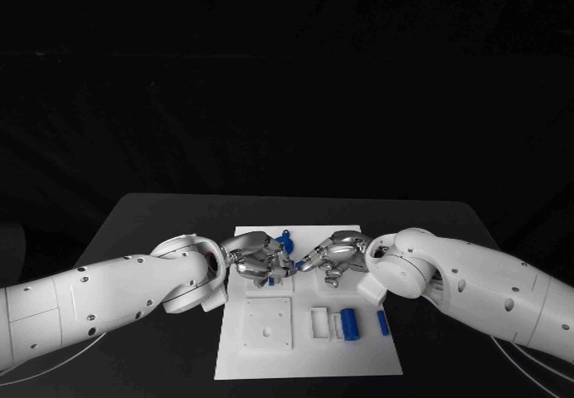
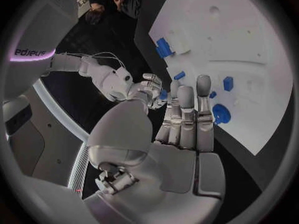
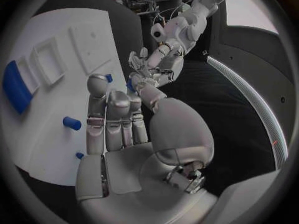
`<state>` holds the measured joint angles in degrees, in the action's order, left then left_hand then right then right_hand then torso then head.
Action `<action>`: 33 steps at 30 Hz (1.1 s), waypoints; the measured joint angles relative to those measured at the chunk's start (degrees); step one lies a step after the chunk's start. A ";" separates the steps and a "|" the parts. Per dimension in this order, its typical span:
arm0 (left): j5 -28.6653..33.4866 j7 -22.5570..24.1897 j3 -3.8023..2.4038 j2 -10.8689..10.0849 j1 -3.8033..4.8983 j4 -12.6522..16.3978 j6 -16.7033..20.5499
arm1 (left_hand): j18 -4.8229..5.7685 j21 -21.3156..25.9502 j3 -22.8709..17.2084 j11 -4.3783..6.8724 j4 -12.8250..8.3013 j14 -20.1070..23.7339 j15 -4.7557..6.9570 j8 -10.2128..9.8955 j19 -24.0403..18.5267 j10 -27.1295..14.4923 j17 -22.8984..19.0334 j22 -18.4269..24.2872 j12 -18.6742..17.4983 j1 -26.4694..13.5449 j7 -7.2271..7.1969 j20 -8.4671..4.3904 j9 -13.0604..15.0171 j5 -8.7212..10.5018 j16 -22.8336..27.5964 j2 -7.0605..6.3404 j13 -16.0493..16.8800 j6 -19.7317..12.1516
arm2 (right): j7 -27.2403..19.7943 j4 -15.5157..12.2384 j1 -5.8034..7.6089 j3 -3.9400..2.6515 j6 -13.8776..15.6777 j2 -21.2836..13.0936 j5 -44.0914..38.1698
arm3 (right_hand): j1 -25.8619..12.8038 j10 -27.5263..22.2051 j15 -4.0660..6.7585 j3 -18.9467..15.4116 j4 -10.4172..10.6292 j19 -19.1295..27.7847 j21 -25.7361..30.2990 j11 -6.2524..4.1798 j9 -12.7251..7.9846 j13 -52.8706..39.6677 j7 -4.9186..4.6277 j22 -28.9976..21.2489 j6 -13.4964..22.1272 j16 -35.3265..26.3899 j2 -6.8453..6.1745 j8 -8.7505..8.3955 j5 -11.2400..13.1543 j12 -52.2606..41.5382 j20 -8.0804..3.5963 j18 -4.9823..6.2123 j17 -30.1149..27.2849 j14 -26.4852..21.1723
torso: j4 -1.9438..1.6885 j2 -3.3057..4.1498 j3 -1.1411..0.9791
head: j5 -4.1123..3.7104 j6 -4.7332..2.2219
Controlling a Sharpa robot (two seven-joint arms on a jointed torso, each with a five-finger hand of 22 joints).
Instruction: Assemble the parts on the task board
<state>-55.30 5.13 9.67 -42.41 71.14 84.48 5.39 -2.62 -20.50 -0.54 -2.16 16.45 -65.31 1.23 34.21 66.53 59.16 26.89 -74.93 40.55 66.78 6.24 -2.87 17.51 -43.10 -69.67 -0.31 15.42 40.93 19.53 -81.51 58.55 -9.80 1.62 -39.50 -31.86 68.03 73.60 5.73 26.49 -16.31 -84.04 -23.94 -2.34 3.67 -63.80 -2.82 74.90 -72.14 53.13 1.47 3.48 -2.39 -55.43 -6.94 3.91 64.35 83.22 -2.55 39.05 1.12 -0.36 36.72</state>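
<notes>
both silver many-fingered hands, left (image 1: 257,261) and right (image 1: 335,259), hover, the left holding nothing, the right pinching a small blue part, over the flat white task board (image 1: 305,356) with small blue parts (image 1: 349,323).

The 2 hands crowd the far half of the board (image 1: 257,365): the left hand (image 1: 257,261) and right hand (image 1: 335,259) face each other over its middle, nearly touching, with a narrow gap between their fingertips. A blue part (image 1: 284,242) stands just beyond the left hand, close to its fingers. Both forearms slant in across the board's side edges, closing off approach from either side there. On the near half, a raised white square plate (image 1: 267,322) sits at left, a white frame (image 1: 321,323), a blue cylinder (image 1: 349,323) and a thin blue bar (image 1: 383,323) at right. The dark counter (image 1: 156,215) beyond and beside the board lies open.
</notes>
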 measured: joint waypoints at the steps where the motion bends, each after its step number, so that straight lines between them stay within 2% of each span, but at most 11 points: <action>1: -0.03 0.00 0.00 0.04 0.00 0.02 -0.08 | 0.00 0.00 -0.54 0.00 -0.01 0.02 -0.02 0.00 0.00 0.00 -0.02 0.00 0.00 0.07 0.00 0.00 -0.42 -1.03 0.00 -0.07 -0.11 0.00 | 0.02 0.00 0.00 0.00 -0.03 0.02 0.00 | 0.00 0.00 0.00 0.00 0.00 0.00 0.00 0.00 0.00 0.00 -0.05 0.00 0.06 0.00 0.00 0.00 0.00 0.00 0.00 0.00 0.00 0.00 | 0.01 0.00 0.01 | 0.01 0.01; 4: -0.11 0.01 0.01 0.16 0.00 0.09 -0.34 | 0.00 0.22 -2.40 0.00 -0.09 0.02 -0.02 0.00 0.00 0.00 -0.09 0.00 -0.27 0.70 0.00 0.00 -1.51 -4.23 0.00 -0.70 -0.44 0.00 | 0.08 -0.01 0.00 0.01 -0.13 0.09 -0.01 | 0.00 0.00 0.00 0.00 0.00 0.00 0.00 0.00 0.01 0.00 -0.05 0.00 0.07 0.00 0.00 0.00 0.00 0.00 0.00 0.00 0.00 0.00 | 0.02 -0.01 0.00 | 0.01 0.01; 12: -0.25 0.05 0.02 0.26 0.00 0.10 -0.95 | 0.00 0.22 -5.00 -0.01 -0.36 0.42 -0.01 1.06 -0.20 -0.40 -0.26 0.01 -0.49 1.29 0.30 0.21 -3.08 -9.21 0.00 -1.28 -0.92 -0.72 | 0.26 -0.01 0.00 0.02 -0.32 0.20 -0.02 | 0.00 -0.20 -0.21 0.17 0.17 0.00 0.00 0.20 0.02 0.03 -0.08 0.00 0.07 0.00 0.00 -0.01 0.00 0.32 0.00 0.00 0.00 -0.21 | 0.03 -0.01 -0.02 | 0.01 -0.03; 16: -0.28 0.06 0.02 0.30 0.00 0.11 -1.15 | 0.00 0.22 -5.66 -0.01 -0.47 0.42 -0.01 1.29 -0.20 -0.40 -0.27 0.01 -0.49 1.29 0.30 0.21 -3.39 -10.09 0.00 -1.28 -0.99 -0.71 | 0.38 -0.01 0.00 0.03 -0.46 0.26 -0.02 | 0.00 -0.20 -0.22 0.17 0.17 0.00 0.24 0.20 0.02 0.21 -0.16 0.05 0.13 0.00 0.00 -0.03 0.00 0.52 0.00 0.00 0.00 -0.22 | 0.03 -0.01 -0.02 | -0.04 0.05; 27: -0.36 0.06 0.04 0.38 0.00 0.11 -1.48 | 0.00 0.22 -6.23 -0.21 -0.41 0.42 -0.01 1.90 -0.20 -0.60 -0.38 0.02 -0.49 1.29 0.30 0.21 -3.84 -10.52 0.00 -1.28 -1.05 -1.13 | 0.83 -0.01 0.01 0.06 -1.12 0.41 -0.05 | -0.01 -0.62 -0.36 0.17 0.18 0.00 0.64 0.19 0.01 0.42 -0.36 0.04 0.33 0.00 0.02 -0.07 0.00 0.75 0.00 0.00 0.13 -0.36 | 0.03 -0.01 -0.02 | -0.06 0.09; 29: -0.38 0.02 0.04 0.39 0.00 0.10 -1.57 | -0.92 0.22 -6.23 -0.21 -0.41 0.42 -0.01 1.91 -0.20 -0.60 -0.38 0.02 -0.49 1.29 0.30 0.21 -3.91 -10.52 0.01 -1.28 -1.05 -1.13 | 0.95 -0.02 0.02 0.07 -1.23 0.43 -0.06 | -0.13 -0.63 -0.42 -0.08 0.14 0.00 0.66 0.21 0.01 0.42 -0.36 0.04 0.33 0.00 0.16 -0.07 0.00 0.75 0.00 -0.01 0.14 -0.43 | 0.03 -0.01 -0.02 | -0.02 0.12; 33: -0.40 -0.06 0.05 0.40 0.00 0.06 -1.76 | -0.92 0.22 -6.23 -0.21 -0.41 0.42 -0.01 1.91 -0.20 -1.02 -0.38 0.02 -0.49 1.29 0.51 0.21 -4.05 -10.77 0.01 -1.28 -1.10 -1.33 | 1.19 -0.03 0.02 0.09 -1.33 0.49 -0.09 | -0.18 -1.41 -0.42 -0.67 0.36 0.00 1.37 0.36 0.00 0.68 -0.72 0.04 0.71 -0.20 0.98 -0.24 0.00 1.25 0.00 0.00 0.09 -0.46 | 0.02 -0.01 -0.02 | -0.01 0.18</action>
<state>-55.69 5.07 9.72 -42.00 71.14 84.54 3.63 -3.54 -20.28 -6.77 -2.37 16.04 -64.89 1.22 36.11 66.33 58.14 26.51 -74.90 40.06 68.07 6.74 -2.66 13.46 -53.87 -69.66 -1.58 14.32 39.60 20.72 -81.54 58.57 -9.71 0.28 -39.01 -31.95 67.84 72.19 5.31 25.83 -15.95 -84.04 -22.57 -1.98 3.67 -63.13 -3.53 74.94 -71.43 52.93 2.45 3.24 -2.38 -54.18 -6.94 3.91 64.43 82.77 -2.53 39.04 1.10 -0.36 36.90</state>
